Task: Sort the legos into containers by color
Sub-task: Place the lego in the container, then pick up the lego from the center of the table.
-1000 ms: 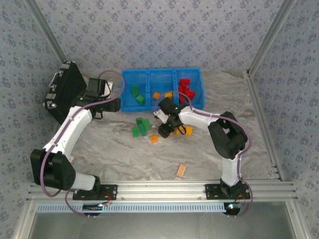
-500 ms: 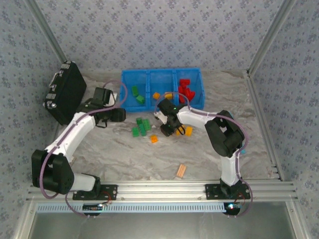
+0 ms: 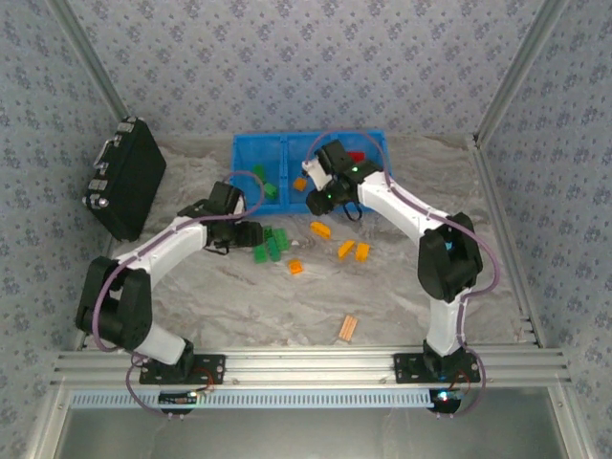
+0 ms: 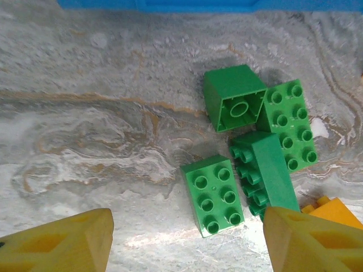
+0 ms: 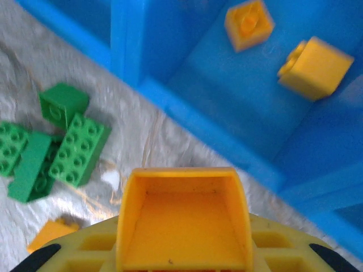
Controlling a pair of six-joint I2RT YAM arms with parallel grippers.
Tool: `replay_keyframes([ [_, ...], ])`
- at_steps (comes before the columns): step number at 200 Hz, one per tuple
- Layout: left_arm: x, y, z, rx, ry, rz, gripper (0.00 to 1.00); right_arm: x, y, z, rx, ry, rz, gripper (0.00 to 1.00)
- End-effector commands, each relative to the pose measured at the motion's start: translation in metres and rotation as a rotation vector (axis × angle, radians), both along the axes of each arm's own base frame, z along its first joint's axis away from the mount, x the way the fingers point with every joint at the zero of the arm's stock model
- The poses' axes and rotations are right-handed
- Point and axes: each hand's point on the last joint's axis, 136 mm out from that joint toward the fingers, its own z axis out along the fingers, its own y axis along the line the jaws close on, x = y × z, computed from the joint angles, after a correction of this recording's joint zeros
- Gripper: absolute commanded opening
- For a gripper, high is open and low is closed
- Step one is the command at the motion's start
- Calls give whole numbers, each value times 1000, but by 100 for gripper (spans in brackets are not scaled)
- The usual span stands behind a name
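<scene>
Table (image 3: 258,306) has a marbled grey-beige top. Walls (image 3: 287,67) are papered in a small blue-grey pattern. Aluminium frame (image 3: 316,368) runs along the near edge and up the corners. A black case (image 3: 124,186) lies far left. A striped piece (image 3: 347,328) lies near the front, well apart from everything else.

Bin (image 3: 277,138) sits back centre and has three compartments.

Counts as I read them:
- Green bricks (image 4: 212,195): four in a tight cluster on the table just in front of the bin. One is on its side and one has its hollow face up. Two more are in the left compartment.
- Orange bricks (image 3: 320,229): four loose on the table, two in the middle compartment.
- Red bricks (image 3: 357,156): in the right compartment, mostly behind the right arm, so I cannot count them.

Left gripper (image 3: 251,235) hangs over the green cluster, jaws spread wide, nothing between them.

Right gripper (image 3: 320,196) is over the bin's near wall at the middle compartment, clenched on one orange held brick (image 5: 184,218).
</scene>
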Motion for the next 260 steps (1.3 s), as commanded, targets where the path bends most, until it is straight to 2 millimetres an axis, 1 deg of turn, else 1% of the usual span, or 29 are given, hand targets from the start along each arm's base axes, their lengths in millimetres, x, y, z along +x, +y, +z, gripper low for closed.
replay_keyframes([
  [1, -3, -15, -14, -24, 39, 12, 70, 18, 3, -1, -9, -20, -8, 29],
  [28, -9, -18, -32, 13, 86, 21, 69, 47, 7, -7, -24, -56, -34, 30],
  [59, -11, -18, -41, 37, 102, 27, 69, 77, 9, -12, -15, -82, -68, 30],
  [78, -12, -18, -46, 44, 114, 25, 69, 90, 10, -19, -10, -82, -80, 30],
  [113, -16, -21, -57, 60, 144, 6, 69, 111, 10, -40, -16, -84, -100, 31],
  [123, -17, -22, -60, 61, 150, 4, 69, 116, 9, -44, -16, -84, -108, 31],
  [137, -18, -23, -63, 66, 156, 2, 68, 119, 11, -47, -15, -83, -113, 32],
  [156, -18, -22, -66, 73, 161, 3, 68, 121, 12, -48, -2, -83, -119, 38],
  [166, -18, -21, -68, 82, 163, 2, 66, 122, 11, -47, 2, -84, -122, 44],
  [183, -19, -19, -72, 93, 167, 3, 64, 121, 11, -48, 4, -81, -121, 58],
  [188, -19, -19, -73, 96, 169, 3, 64, 121, 11, -46, 6, -83, -118, 60],
  [220, -20, -17, -77, 106, 175, 1, 61, 119, 10, -46, 11, -79, -113, 61],
  [260, -20, -16, -77, 115, 170, -17, 47, 114, 11, -46, 20, -67, -105, 60],
])
